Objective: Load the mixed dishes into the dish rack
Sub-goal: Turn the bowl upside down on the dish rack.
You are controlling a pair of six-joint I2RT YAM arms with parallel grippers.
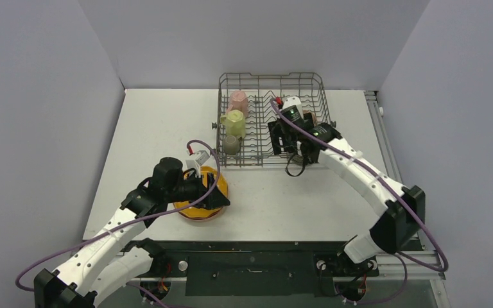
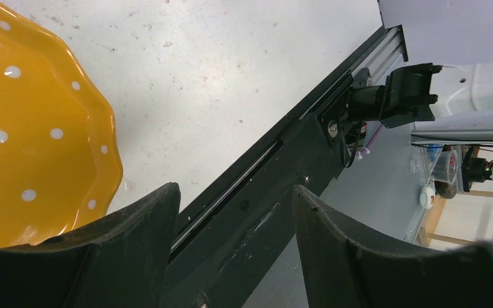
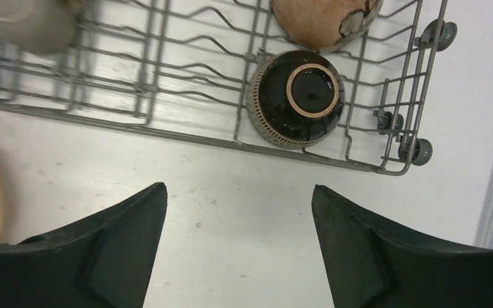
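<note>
Left hand [image 2: 234, 196] fills the bottom of the left wrist view. Its fingers stand partly apart with nothing between them, only bare bench [image 1: 167, 122] and the black base rail. The orange white-dotted scalloped plate [image 2: 35, 128] sits just outside one finger, not gripped. It lies on the bench off the near-left corner of the dish rack [image 1: 269, 76], apart from it.

Right hand [image 3: 239, 192] is spread wide and holds nothing. It hangs over the bench just beside the rack's near edge, toward the right end.

One brown bowl [image 3: 298, 96] is upside down inside the rack's near-right corner, foot ring up. A second bowl [image 3: 324, 19], showing speckled tan, is just beyond it in the rack, cut off by the frame edge.

Down the rack's left side, far to near: pink mug [image 1: 237, 101], pale yellow mug [image 1: 233, 123], small grey-olive cup [image 1: 231, 145]. All three are inside the rack. The mugs touch or nearly touch; cannot tell which.
</note>
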